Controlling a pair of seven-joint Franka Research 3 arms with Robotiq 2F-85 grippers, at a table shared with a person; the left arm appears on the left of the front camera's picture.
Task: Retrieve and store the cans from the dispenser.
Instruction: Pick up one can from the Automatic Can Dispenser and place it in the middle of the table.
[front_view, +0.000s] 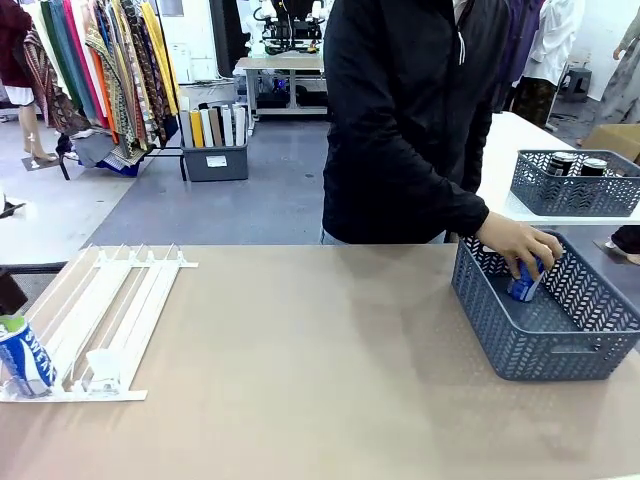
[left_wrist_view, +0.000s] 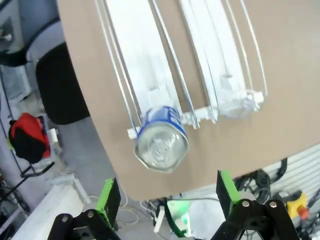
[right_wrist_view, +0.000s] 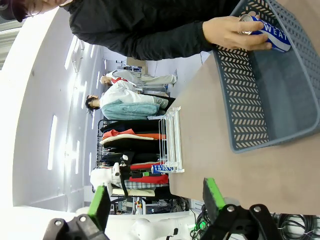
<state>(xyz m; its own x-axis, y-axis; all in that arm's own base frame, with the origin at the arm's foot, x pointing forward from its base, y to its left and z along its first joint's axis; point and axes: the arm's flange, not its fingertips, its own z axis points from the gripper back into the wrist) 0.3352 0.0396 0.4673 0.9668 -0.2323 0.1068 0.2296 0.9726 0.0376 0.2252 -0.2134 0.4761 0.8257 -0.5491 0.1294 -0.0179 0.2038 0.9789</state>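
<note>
My left pincer (left_wrist_view: 167, 200) hangs w/ green pads wide apart, nothing btwn them. Straight ahead of its gap, not touching, a slim blue drink can w/ silver top (left_wrist_view: 161, 142) sits at the low end of the white sloping rail rack (left_wrist_view: 135, 60), in an outer lane near the brown desk (left_wrist_view: 280, 65) edge. Right pincer (right_wrist_view: 156, 205) is spread apart too, empty. Well ahead of it, up-right in its view, a person's hand (right_wrist_view: 230, 32) grips a second blue can (right_wrist_view: 274, 35) inside the grey lattice plastic basket (right_wrist_view: 240, 100).

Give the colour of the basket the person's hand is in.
The basket is blue-grey, with herringbone-lattice walls; the front view shows it best.
</note>
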